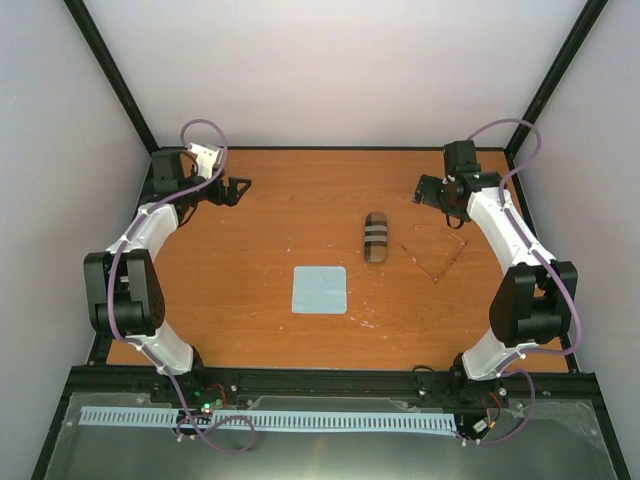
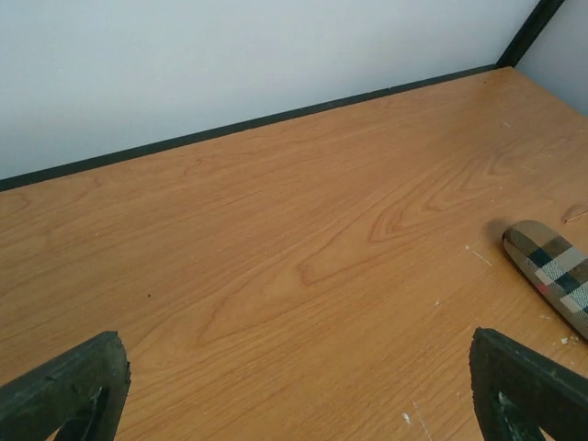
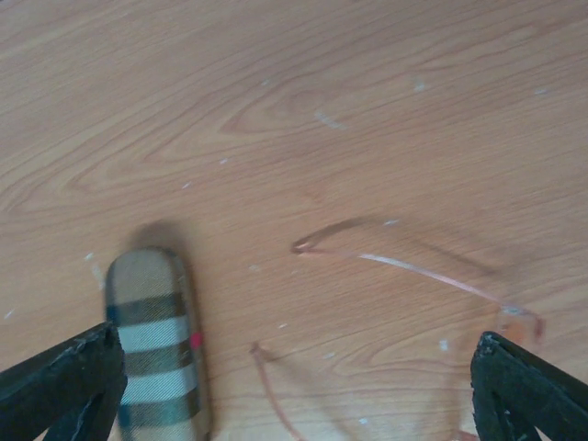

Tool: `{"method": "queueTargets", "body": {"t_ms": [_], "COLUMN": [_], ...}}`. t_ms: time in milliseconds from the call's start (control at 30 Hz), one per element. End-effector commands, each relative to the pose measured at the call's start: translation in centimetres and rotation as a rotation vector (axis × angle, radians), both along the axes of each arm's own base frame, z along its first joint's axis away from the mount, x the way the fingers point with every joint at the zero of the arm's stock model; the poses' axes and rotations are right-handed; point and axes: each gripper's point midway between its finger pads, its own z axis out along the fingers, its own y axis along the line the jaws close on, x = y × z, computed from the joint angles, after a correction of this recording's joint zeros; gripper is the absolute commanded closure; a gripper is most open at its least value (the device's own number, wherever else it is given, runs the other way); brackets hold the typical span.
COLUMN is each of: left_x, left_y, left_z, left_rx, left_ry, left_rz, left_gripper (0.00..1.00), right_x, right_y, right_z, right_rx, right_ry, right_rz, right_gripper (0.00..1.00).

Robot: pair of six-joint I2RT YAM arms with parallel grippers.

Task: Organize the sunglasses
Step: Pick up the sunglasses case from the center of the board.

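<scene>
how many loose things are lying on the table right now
3. The brown case lies near the centre, the sunglasses are just to its right, and the pale blue cloth is below-left of the case in the top view. None looks hidden.

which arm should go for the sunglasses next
Right. The sunglasses lie close to the open right gripper and show between its fingers in the wrist view. The left gripper is across the table, beyond the case.

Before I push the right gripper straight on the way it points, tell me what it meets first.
Probably the sunglasses, lying on the table ahead of the open right gripper; the brown case beside them could be clipped too. Depth is unclear.
</scene>
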Motion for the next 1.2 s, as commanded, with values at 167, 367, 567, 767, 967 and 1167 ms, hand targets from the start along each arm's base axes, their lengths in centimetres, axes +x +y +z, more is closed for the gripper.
{"method": "queueTargets", "body": {"t_ms": [167, 367, 567, 767, 967, 1167], "left_x": [2.2, 2.2, 2.0, 2.1, 2.1, 2.0], "left_y": [2.4, 3.6, 4.0, 4.4, 4.3, 4.3], "left_z": [-3.0, -3.2, -3.5, -3.7, -4.3, -4.8], "left_rx": [0.058, 0.12, 0.159, 0.18, 0.176, 0.182], "left_ry": [0.2, 0.193, 0.191, 0.188, 0.202, 0.21], "left_rz": [0.15, 0.197, 0.21, 0.22, 0.216, 0.212], "left_gripper": [0.03, 0.03, 0.02, 0.01, 0.01, 0.01], "right_x": [-0.6, -1.8, -1.3, -1.3, -1.8, -2.1], "right_y": [5.8, 9.3, 11.9, 12.6, 14.2, 14.5], "right_z": [-1.8, -6.2, -8.5, -9.7, -11.1, -12.0], "right_rx": [0.173, 0.051, 0.043, -0.062, -0.108, -0.14], "right_ry": [0.073, 0.326, 0.392, 0.469, 0.505, 0.531], "right_rz": [0.191, 0.231, 0.265, 0.293, 0.311, 0.297], "right_gripper": [0.11, 0.17, 0.16, 0.12, 0.11, 0.11]}}
